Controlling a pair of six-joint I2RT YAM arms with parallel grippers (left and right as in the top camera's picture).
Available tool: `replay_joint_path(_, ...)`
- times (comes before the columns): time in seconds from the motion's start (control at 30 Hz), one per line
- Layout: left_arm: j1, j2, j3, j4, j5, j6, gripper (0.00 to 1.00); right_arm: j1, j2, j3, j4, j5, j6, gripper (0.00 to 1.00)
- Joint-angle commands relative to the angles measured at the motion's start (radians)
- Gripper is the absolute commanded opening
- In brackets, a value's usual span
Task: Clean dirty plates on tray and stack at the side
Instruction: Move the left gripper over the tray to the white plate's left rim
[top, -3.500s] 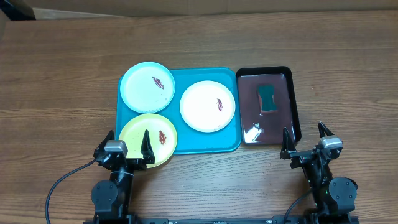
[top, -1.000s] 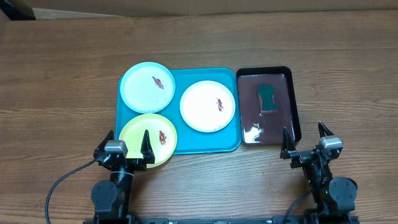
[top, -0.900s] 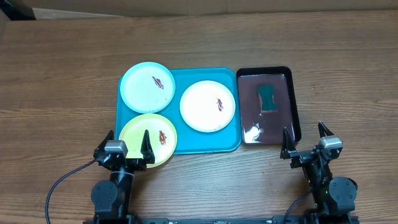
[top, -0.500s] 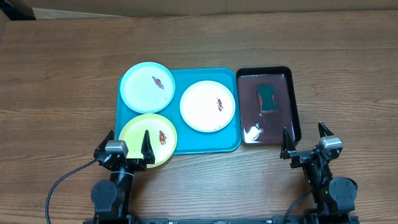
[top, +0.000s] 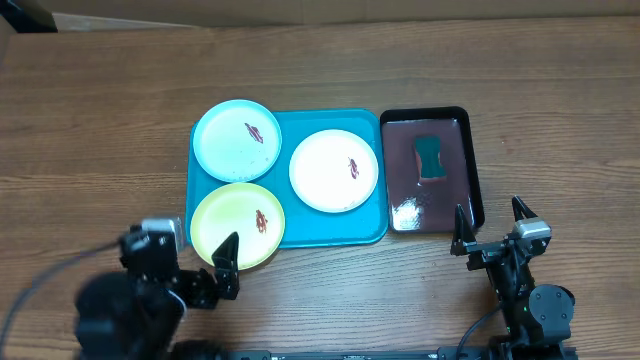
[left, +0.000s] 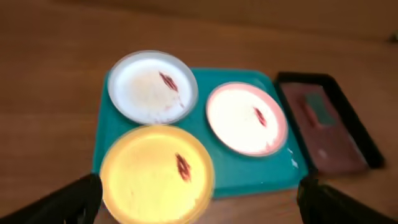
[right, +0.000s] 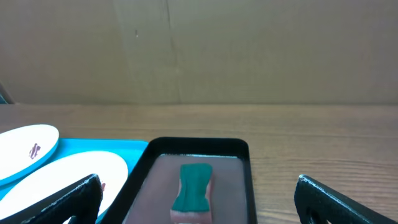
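Note:
Three plates lie on the turquoise tray (top: 300, 225): a light blue plate (top: 237, 140) at its far left, a white plate (top: 335, 170) on the right and a yellow-green plate (top: 238, 225) at the near left. Each carries a reddish-brown smear. My left gripper (top: 185, 262) is blurred, raised at the near left beside the yellow-green plate, and open. The left wrist view looks down on all three plates between the left gripper's (left: 199, 185) wide fingers. My right gripper (top: 487, 207) stands open just in front of the black tray, holding nothing.
A narrow black tray (top: 472, 170) with dark liquid and a green sponge (top: 431, 158) sits right of the turquoise tray. In the right wrist view the sponge (right: 191, 186) lies straight ahead. A cardboard wall runs along the table's far edge.
My left arm has swung left and lifted, now blurred with motion; its finger still overlaps the yellow-green plate. The right arm and the plates have not moved.

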Motion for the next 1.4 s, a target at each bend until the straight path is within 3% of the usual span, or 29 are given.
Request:
replay_joint_path(0.0, -0.001, 0.262, 0.289, -0.182, 0.135, -0.007, 1.0, -0.005, -0.008, -0.01, 0.004, 0.009, -0.004, 1.0)
replay_joint_path(0.17, -0.001, 0.521, 0.557, -0.334, 0.246, -0.006, 1.0, -0.005, -0.008, -0.01, 0.003, 0.009, -0.004, 1.0)
replay_joint_path(0.23, -0.002, 0.569, 0.582, -0.338, 0.276, -0.007, 1.0, -0.005, -0.008, -0.01, 0.003, 0.009, -0.004, 1.0)
replay_joint_path(0.27, -0.002, 0.591, 0.582, -0.335, 0.317, -0.007, 0.88, -0.005, -0.008, -0.01, 0.003, 0.009, -0.004, 1.0)
replay_joint_path(0.3, -0.002, 0.615, 0.58, -0.336, 0.356, -0.007, 0.58, -0.005, -0.008, -0.01, 0.004, 0.009, -0.004, 1.0)
replay_joint_path(0.37, -0.005, 0.665, 0.575, -0.35, 0.369, -0.015, 0.19, -0.005, -0.008, -0.01, 0.004, 0.009, -0.004, 1.0)
replay_joint_path(0.4, -0.01, 0.687, 0.567, -0.355, 0.352, -0.023, 0.04, -0.005, -0.008, -0.01, 0.004, 0.009, -0.004, 1.0)
replay_joint_path(0.53, -0.052, 0.751, 0.513, -0.36, 0.237, -0.09, 0.04, -0.005, -0.008, -0.01, 0.003, 0.009, -0.004, 1.0)
replay_joint_path(0.67, -0.123, 0.808, 0.419, -0.313, 0.095, -0.148, 0.27, -0.005, -0.008, -0.01, 0.004, 0.009, -0.004, 1.0)
replay_joint_path(0.83, -0.187, 0.889, 0.324, -0.151, 0.029, -0.225, 0.49, -0.005, -0.008, -0.01, 0.003, 0.009, -0.004, 1.0)
replay_joint_path(0.93, -0.228, 0.978, 0.299, -0.049, -0.021, -0.25, 0.56, -0.005, -0.008, -0.01, 0.004, 0.009, -0.004, 1.0)
replay_joint_path(1.07, -0.257, 1.091, 0.299, 0.046, -0.035, -0.272, 0.55, -0.005, -0.008, -0.01, 0.003, 0.009, -0.004, 1.0)
replay_joint_path(1.37, -0.286, 1.287, 0.299, 0.201, -0.028, -0.309, 0.42, -0.005, -0.008, -0.01, 0.004, 0.009, -0.004, 1.0)
